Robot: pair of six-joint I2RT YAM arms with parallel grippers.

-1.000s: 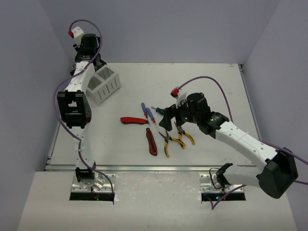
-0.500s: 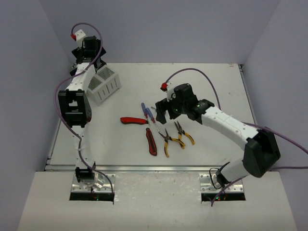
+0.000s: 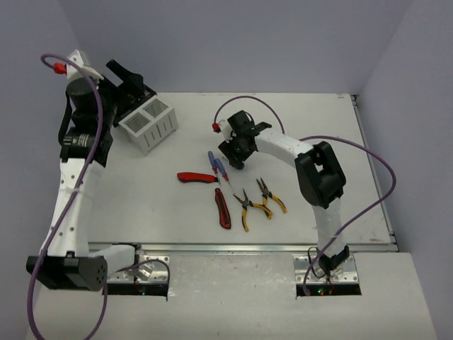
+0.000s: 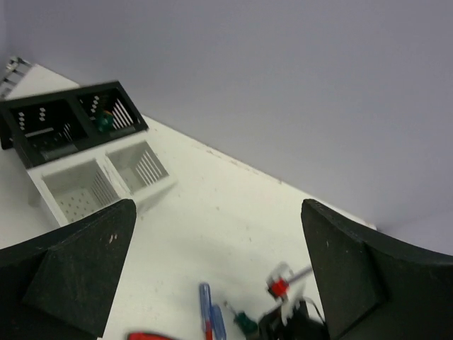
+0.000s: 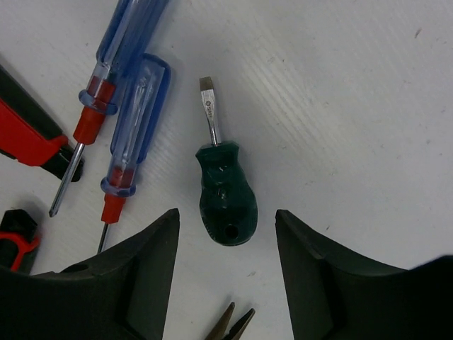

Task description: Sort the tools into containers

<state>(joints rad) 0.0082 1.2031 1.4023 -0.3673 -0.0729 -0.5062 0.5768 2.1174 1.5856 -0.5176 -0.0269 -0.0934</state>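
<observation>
right gripper apart, straddling green screwdriver, no contact. left gripper wide apart; green thing in black bin, maybe a screwdriver.

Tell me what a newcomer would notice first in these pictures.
A stubby green-handled screwdriver lies flat on the white table between the right arm's open jaws, untouched. Near it, mid-table, lie two blue-handled screwdrivers, two red-black utility knives and two yellow-handled pliers. At the far left stands a block of slotted bins, black and white, one black compartment holding something green.
</observation>
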